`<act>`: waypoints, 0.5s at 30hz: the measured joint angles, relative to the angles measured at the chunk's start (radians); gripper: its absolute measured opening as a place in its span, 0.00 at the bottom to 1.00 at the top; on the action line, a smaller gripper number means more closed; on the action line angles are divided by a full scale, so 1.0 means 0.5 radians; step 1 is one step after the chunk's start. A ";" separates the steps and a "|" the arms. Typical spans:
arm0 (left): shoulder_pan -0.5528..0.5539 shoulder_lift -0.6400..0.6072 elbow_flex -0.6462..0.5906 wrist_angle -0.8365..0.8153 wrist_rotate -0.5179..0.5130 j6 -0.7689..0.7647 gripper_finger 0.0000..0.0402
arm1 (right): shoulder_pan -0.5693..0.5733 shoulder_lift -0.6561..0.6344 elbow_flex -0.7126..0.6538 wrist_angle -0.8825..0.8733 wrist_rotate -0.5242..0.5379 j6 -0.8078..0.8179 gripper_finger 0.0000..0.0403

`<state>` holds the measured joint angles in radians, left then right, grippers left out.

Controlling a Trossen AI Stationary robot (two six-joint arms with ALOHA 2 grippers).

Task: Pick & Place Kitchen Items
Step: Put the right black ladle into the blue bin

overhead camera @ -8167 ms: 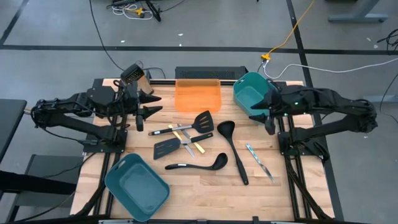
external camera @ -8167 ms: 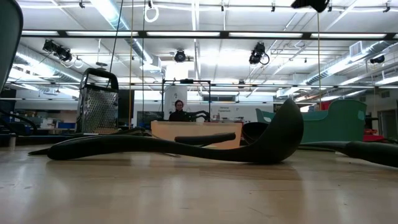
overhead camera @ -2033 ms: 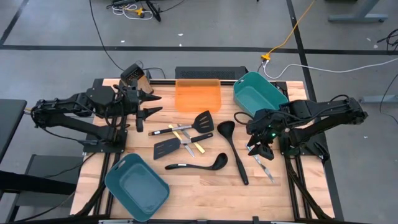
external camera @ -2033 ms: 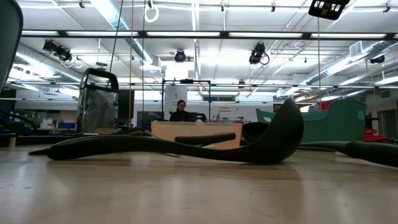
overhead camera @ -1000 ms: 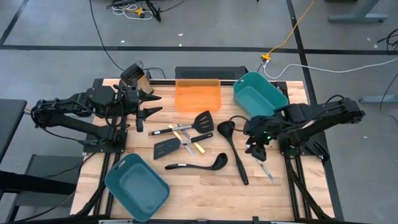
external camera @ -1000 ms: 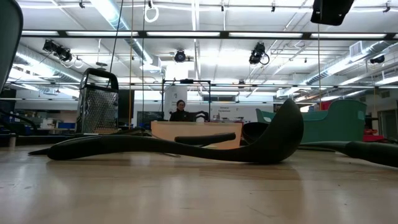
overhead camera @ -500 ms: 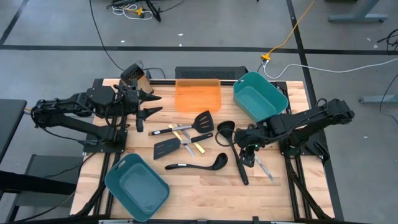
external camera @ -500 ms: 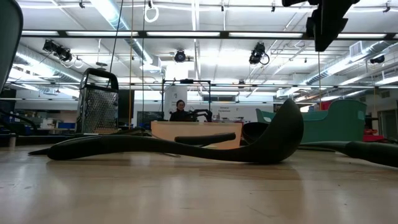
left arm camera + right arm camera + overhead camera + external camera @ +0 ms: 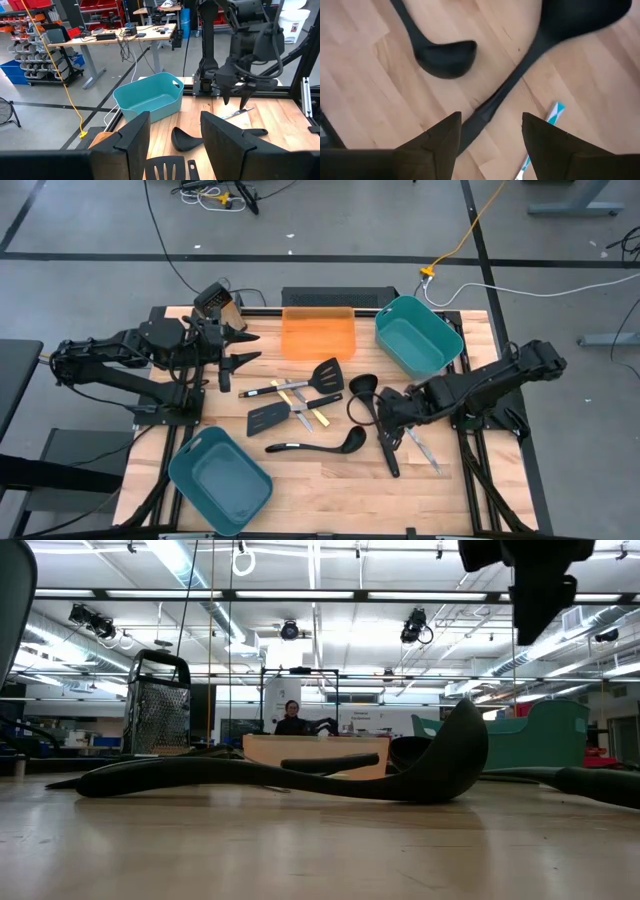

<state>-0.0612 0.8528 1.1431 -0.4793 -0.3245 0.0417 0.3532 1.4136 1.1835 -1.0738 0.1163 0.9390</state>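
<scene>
The left gripper (image 9: 243,350) is parked with jaws apart at the far left bench edge, well apart from the utensils, evidently waiting. The right gripper (image 9: 388,432) is stretched low over the long black plastic ladle (image 9: 377,420), jaws apart astride its handle, nothing clamped, seemingly for a pick.

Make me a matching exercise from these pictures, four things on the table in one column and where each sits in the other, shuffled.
Things:
1. orange tray
2. grater
3. right gripper
4. left gripper

Places:
A. back left corner
B. over the long ladle handle
C. back edge, middle
D. left side, clear of the utensils

Pairs: 1-C, 2-A, 3-B, 4-D
</scene>
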 joint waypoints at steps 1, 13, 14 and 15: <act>0.001 0.000 0.000 0.000 -0.001 0.000 0.45 | 0.009 0.000 -0.018 -0.002 -0.001 0.027 0.53; 0.000 -0.001 0.000 0.000 0.000 0.000 0.45 | 0.022 0.147 -0.137 -0.007 -0.003 0.205 0.53; 0.000 0.000 0.000 0.000 -0.001 0.000 0.45 | 0.022 0.171 -0.137 -0.008 -0.003 0.209 0.53; 0.000 -0.001 0.000 0.000 0.000 0.000 0.45 | 0.022 0.194 -0.137 -0.008 -0.003 0.222 0.53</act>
<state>-0.0612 0.8524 1.1431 -0.4793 -0.3246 0.0418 0.3641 1.5105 1.1152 -1.0779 0.1150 1.0499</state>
